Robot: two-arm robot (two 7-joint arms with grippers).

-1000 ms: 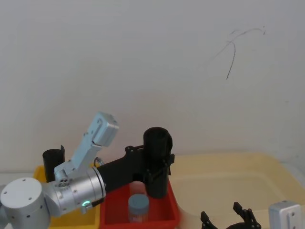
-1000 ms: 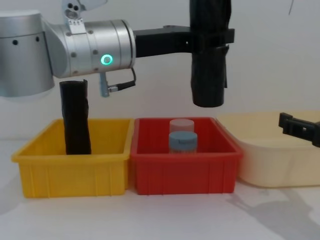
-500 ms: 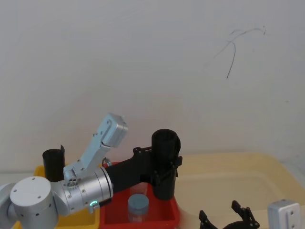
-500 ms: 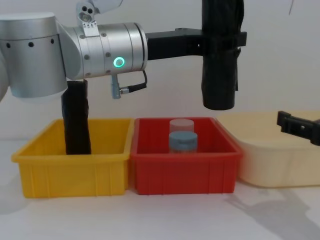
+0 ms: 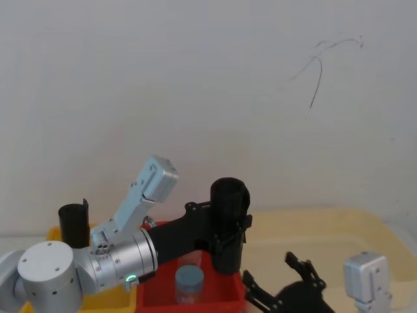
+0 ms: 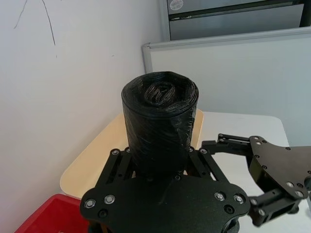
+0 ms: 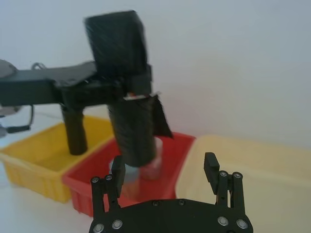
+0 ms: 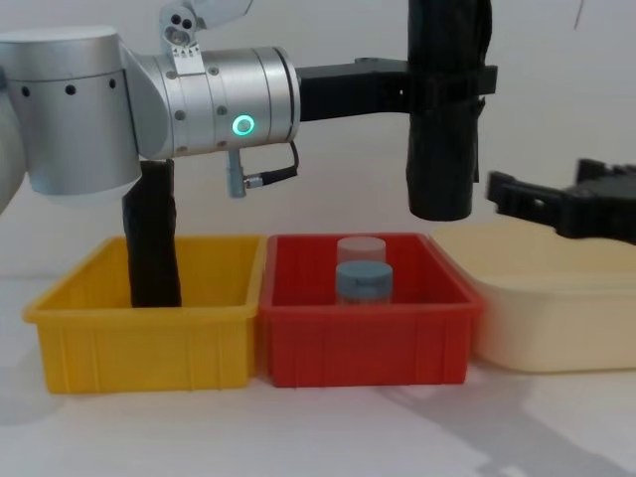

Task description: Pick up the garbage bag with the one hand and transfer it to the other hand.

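Left claw [image 8: 444, 84] clenched around the garbage bag [image 8: 440, 159], a tall black crinkled roll, gripped about its middle so that the lower half hangs free below the fingers. The roll is held upright in the air above the right end of the red bin [image 8: 363, 348], clear of the two lidded jars [image 8: 363, 276] inside. Its free lower length is judged to be left bare as the place for a second grip. The silver arm with its green ring [image 8: 241, 125] reaches across from the robot's left.

Right claw [image 5: 277, 283], jaws spread wide and empty, hangs over the cream tub [image 8: 556, 328], just to the right of the roll's lower end and apart from it. In the right wrist view the roll lies ahead of the gap between the fingers [image 7: 210, 167], which suits a grip from the side.

A second black roll [image 8: 151, 238] stands in the yellow bin [image 8: 149, 343], with no claw on it.

Step in hand, as judged: the approach before the hand-over, with the bag lifted but not yet passed. Right claw should next close on the roll below the gripping fingers before those fingers open. Too early a release would likely drop the roll into the red bin.
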